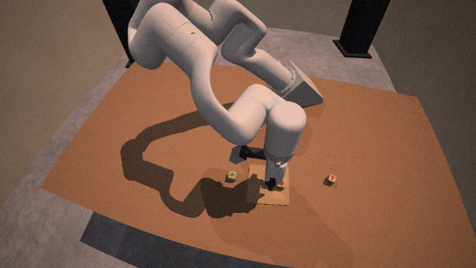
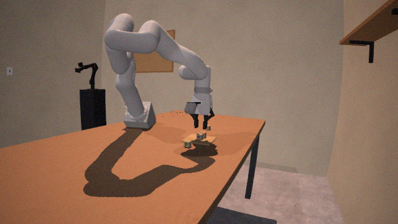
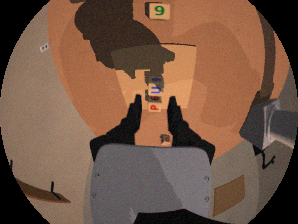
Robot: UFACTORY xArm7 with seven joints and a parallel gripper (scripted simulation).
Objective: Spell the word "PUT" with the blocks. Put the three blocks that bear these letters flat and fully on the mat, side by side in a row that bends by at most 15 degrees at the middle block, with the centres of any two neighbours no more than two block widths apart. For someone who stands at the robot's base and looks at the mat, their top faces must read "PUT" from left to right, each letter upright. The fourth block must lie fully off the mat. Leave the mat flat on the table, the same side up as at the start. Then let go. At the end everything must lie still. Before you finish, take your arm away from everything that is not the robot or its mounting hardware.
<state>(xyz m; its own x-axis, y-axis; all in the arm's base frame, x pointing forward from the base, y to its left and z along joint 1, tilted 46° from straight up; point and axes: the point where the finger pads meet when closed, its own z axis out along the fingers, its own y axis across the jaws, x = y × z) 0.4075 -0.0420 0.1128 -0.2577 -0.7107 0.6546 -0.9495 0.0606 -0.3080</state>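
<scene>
Going by the exterior view: green-character block on table, just off mat near edge. Two blocks on mat side by side: blue-lettered and red-lettered. Gripper above them, jaws partly open, gripping nothing. T block further back, off the mat.

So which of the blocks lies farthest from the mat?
The block with the red T. It sits alone on the bare table, well away from the mat, while the green-marked block lies just beside the mat's edge.

walls beige | floor grey | table orange wood | shelf upper right
</scene>
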